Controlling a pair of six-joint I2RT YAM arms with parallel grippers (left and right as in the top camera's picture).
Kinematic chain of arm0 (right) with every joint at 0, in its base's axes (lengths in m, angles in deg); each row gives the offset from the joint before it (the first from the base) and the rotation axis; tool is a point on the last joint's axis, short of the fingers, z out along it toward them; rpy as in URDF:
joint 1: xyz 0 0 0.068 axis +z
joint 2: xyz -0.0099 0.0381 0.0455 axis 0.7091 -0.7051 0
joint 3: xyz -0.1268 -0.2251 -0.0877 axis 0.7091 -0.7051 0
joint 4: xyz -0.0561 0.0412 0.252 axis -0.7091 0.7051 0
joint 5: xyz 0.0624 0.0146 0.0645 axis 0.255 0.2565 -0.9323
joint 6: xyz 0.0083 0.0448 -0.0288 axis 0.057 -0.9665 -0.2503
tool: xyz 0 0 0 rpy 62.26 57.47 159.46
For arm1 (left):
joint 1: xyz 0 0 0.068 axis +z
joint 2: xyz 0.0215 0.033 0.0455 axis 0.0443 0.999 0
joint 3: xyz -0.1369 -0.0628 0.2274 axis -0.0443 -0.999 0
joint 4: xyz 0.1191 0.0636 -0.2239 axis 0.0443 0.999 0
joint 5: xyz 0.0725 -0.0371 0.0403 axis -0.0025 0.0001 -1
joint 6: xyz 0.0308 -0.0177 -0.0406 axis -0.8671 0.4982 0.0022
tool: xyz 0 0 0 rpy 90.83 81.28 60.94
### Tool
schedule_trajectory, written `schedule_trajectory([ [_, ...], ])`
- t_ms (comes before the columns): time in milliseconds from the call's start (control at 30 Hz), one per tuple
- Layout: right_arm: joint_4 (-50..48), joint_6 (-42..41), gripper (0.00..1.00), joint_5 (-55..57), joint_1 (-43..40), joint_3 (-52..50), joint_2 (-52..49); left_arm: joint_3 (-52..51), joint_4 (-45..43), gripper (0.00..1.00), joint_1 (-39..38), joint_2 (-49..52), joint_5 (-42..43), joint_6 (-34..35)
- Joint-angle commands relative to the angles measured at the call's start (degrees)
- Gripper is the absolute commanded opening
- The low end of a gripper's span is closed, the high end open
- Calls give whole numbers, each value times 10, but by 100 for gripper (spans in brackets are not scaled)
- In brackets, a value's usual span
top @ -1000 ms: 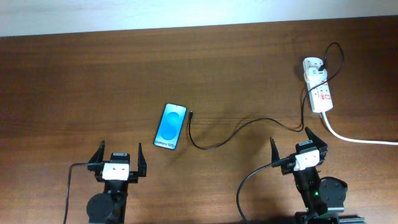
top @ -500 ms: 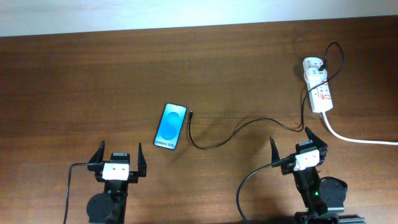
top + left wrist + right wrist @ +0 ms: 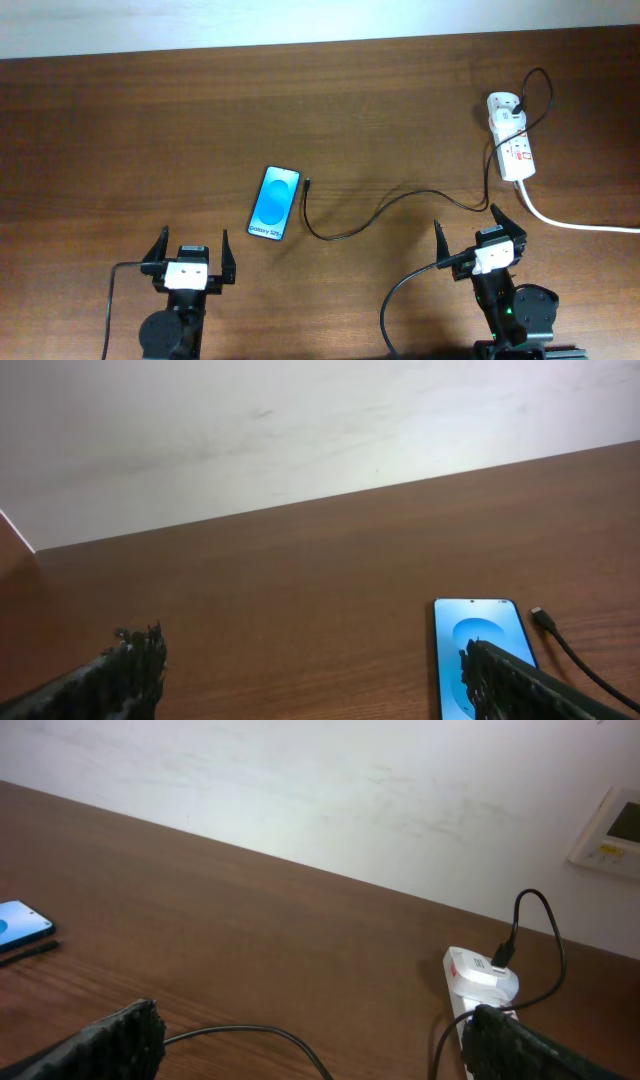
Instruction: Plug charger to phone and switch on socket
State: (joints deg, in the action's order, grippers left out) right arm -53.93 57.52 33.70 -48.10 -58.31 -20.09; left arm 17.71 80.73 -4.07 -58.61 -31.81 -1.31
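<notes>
The phone point(image 3: 275, 202) lies flat at the table's middle, blue screen up; it also shows in the left wrist view point(image 3: 478, 650) and at the left edge of the right wrist view point(image 3: 20, 923). The charger cable point(image 3: 380, 205) runs from its connector tip point(image 3: 308, 184), which lies just right of the phone and apart from it, to its plug end in the white socket point(image 3: 510, 135) at the right. The socket shows in the right wrist view point(image 3: 480, 975). My left gripper point(image 3: 190, 252) and right gripper point(image 3: 470, 228) are open and empty near the front edge.
The socket's thick white cord point(image 3: 575, 222) runs off to the right edge. A pale wall point(image 3: 300, 420) rises behind the table's far edge, with a white wall panel point(image 3: 612, 825) at the right.
</notes>
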Motion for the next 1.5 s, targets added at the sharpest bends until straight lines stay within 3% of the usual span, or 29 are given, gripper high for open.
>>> schedule_trajectory([
  [0, -1, 2, 99, -2, 4, -5, 5, -3, -2, 99, 4, -5, 6, -7],
  [200, -30, 2, 99, -10, 3, -2, 5, 20, -13, 99, 4, -4, 58, -5],
  [367, -13, -44, 99, -10, 3, 44, 0, 118, 72, 99, 4, 44, 73, -5],
  [667, 113, -59, 99, -49, 3, 212, -111, 308, 128, 99, 4, 250, 124, -5],
  [800, 207, -59, 99, -49, 3, 332, -190, 420, 205, 99, 4, 361, 166, -6],
  [1067, 403, -59, 99, -53, 3, 548, -338, 652, 377, 99, 4, 566, 172, -8],
  [1233, 492, -59, 99, -74, 3, 637, -404, 796, 492, 99, 4, 698, 201, -7],
  [1367, 555, -59, 99, -94, 3, 701, -455, 951, 643, 99, 3, 826, 208, -7],
  [1467, 570, -59, 99, -100, 3, 715, -470, 998, 676, 99, 3, 877, 206, -7],
])
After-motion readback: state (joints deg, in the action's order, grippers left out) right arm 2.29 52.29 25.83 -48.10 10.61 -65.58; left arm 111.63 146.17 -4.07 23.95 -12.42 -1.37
